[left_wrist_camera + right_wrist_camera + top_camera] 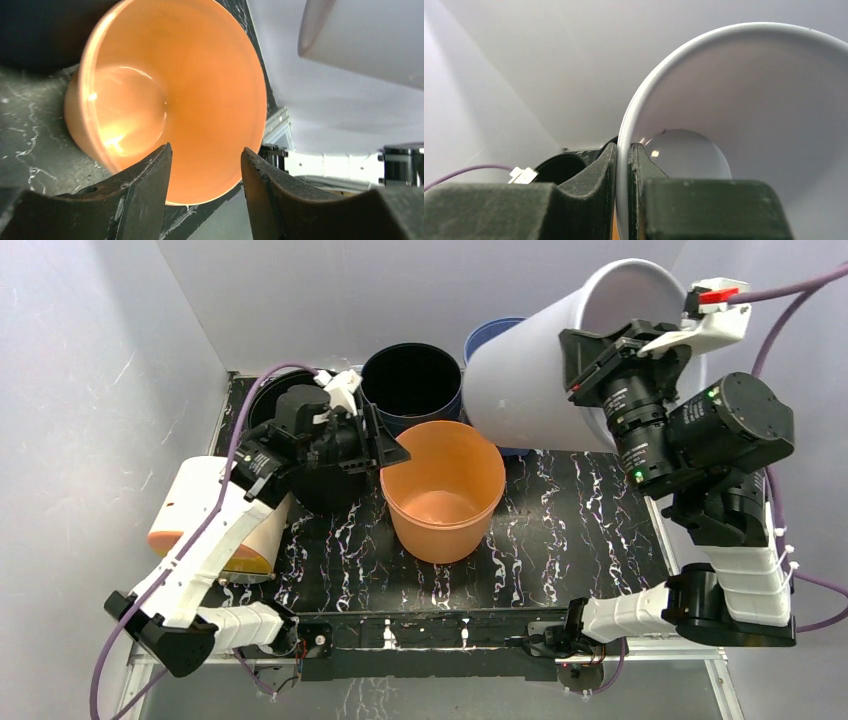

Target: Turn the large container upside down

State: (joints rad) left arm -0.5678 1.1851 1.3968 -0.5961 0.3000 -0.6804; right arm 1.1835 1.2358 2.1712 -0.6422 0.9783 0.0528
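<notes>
The large container is a tall white bucket (530, 370), lifted and tilted at the back right, its mouth facing up and to the right. My right gripper (590, 365) is shut on its rim; in the right wrist view the thin white wall (684, 90) passes between the two fingers, one outside and one inside. My left gripper (385, 445) is open and empty, beside the left rim of an upright orange bucket (443, 490). That orange bucket's inside also fills the left wrist view (170, 95) beyond the open fingers.
A dark navy bucket (412, 385) stands upright at the back middle. A blue container (487, 337) sits behind the white bucket. A black container (320, 480) lies under the left arm. A cream and orange container (215, 520) lies on its side at the left edge of the black marbled mat (560, 530).
</notes>
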